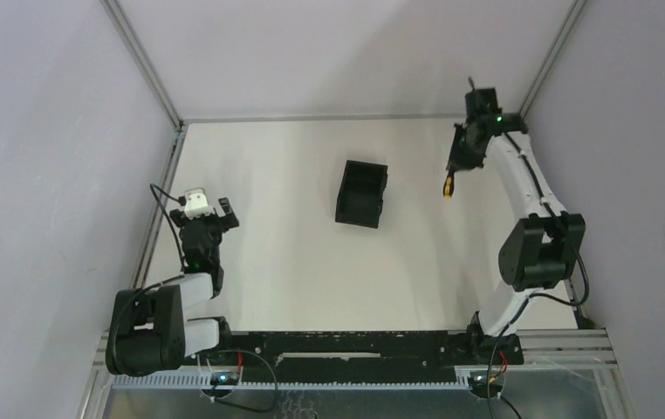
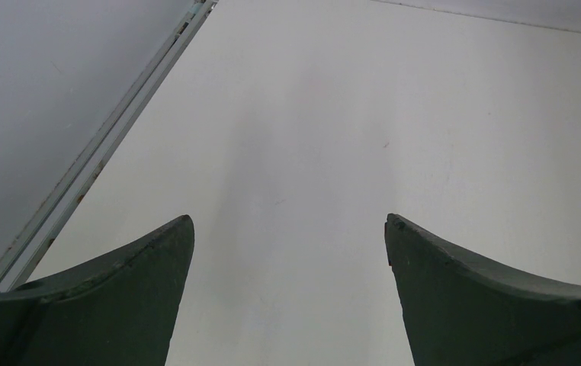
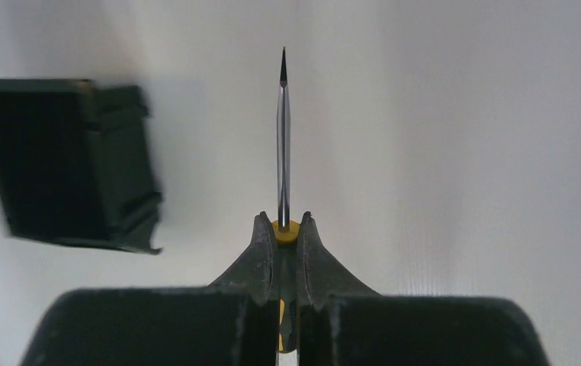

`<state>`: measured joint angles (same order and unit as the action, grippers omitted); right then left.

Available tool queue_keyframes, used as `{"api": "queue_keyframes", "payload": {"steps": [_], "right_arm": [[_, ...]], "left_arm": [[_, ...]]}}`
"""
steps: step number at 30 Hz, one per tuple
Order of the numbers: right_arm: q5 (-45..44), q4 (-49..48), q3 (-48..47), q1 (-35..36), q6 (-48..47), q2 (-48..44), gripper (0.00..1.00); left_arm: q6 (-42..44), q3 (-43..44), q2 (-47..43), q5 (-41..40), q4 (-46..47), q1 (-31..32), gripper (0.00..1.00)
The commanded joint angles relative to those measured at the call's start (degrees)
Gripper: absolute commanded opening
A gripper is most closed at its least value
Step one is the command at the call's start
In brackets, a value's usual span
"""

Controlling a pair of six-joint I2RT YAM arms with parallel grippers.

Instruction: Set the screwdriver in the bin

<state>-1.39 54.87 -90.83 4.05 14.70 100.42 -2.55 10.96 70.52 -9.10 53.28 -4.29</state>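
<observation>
Right gripper is pinching the screwdriver by the handle, jaws pressed close on the yellow-and-black grip, thin shaft pointing straight out ahead of the fingers. The tool is riding in the gripper over the far right of the table, apparently lifted off it, and well apart from the bin, which is sitting open-topped near the table's middle, to the left in the wrist view. Left gripper is hanging spread over bare table with nothing between its fingers, taking no part. Risks as I am judging them: the hold is narrow and the shaft is sticking out far, so a quick swing toward the bin could be turning the tool in the jaws. The leading tip is the worry (it arrives first): coming in low, it could be catching the sloped wall and shoving or tipping so small a bin. Letting go crosswise to the opening could leave the tool bridging the rim; letting go from too high could be bouncing it back out. How firmly the pads are biting I cannot tell.
</observation>
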Motion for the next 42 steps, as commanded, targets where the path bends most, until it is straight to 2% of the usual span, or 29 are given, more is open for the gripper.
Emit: {"api": "queue_keyframes", "payload": {"steps": [1, 7, 15, 20, 25, 29, 36, 38, 42], "right_arm": [[0.8, 12.9, -12.8, 0.2, -2.2, -3.6, 0.0], [2.3, 13.7, -19.7, 4.8, -0.2, -1.3, 0.0], [3.4, 6.2, -29.1, 21.5, 1.2, 8.0, 0.0], [1.8, 6.5, -37.5, 26.8, -1.2, 16.5, 0.0], [1.5, 2.9, -35.3, 28.5, -4.8, 21.5, 0.0], [-3.7, 1.0, -32.5, 29.3, -6.2, 25.5, 0.0], [-4.9, -4.2, -27.1, 29.6, -7.1, 28.7, 0.0], [-5.9, -4.9, -25.8, 29.8, -7.1, 28.9, 0.05], [-6.8, -5.5, -24.4, 30.1, -6.9, 28.3, 0.28]], "left_arm": [[0.8, 2.7, 0.0, -0.7, 1.5, 0.3, 1.0], [0.8, 2.7, -0.1, -0.7, 1.5, 0.3, 1.0], [0.8, 2.6, 0.0, -0.7, 1.5, 0.3, 1.0], [0.8, 2.7, 0.0, -0.7, 1.5, 0.3, 1.0], [0.8, 2.7, 0.0, -0.7, 1.5, 0.3, 1.0], [0.8, 2.7, 0.0, -0.7, 1.5, 0.3, 1.0], [0.8, 2.6, 0.0, -0.7, 1.5, 0.3, 1.0], [0.8, 2.7, 0.0, -0.7, 1.5, 0.3, 1.0], [0.8, 2.7, 0.0, -0.7, 1.5, 0.3, 1.0]]}}
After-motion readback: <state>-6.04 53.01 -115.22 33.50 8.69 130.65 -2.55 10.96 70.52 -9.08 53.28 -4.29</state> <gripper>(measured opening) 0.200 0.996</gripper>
